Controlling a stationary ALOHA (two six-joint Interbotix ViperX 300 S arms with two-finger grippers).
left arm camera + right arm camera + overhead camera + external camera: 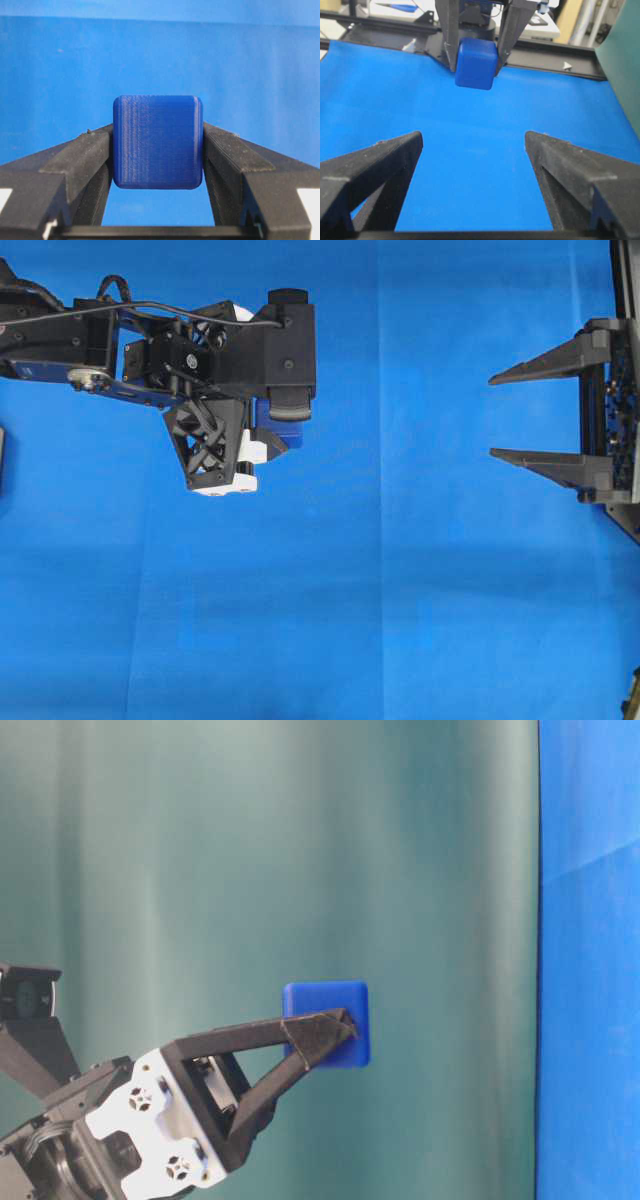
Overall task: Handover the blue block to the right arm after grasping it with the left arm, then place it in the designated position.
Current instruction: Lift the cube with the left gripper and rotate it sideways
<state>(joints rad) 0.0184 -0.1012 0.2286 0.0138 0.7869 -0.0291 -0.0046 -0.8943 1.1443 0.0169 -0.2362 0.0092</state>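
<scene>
Blue cloth (400, 590) covers the whole desk, creased down its middle, with a dark green backdrop (250, 850) behind it in the table-level view. Nearest, in the left wrist view, the blue block (158, 142) sits squarely between the two fingers of the left pincer (158, 165), each pad pressed flat against an opposite side face, so the left arm (60, 340) holds it clear of the cloth. Seen from table level, the fingertips cover only the lower part of the cube's near face, and the upper part stands proud.

Farther off, across a wide stretch of bare cloth, the right pincer (492, 415) waits with its jaws spread wide and nothing between them, pointing toward the block.

The cube looks rigid and light, a printed plastic piece with fine layer ridges that should give the pads some bite; its rounded edges could let it twist if caught off-centre. For the handover, the free top and bottom faces, crosswise to the present grip, seem the sound place to take hold.
</scene>
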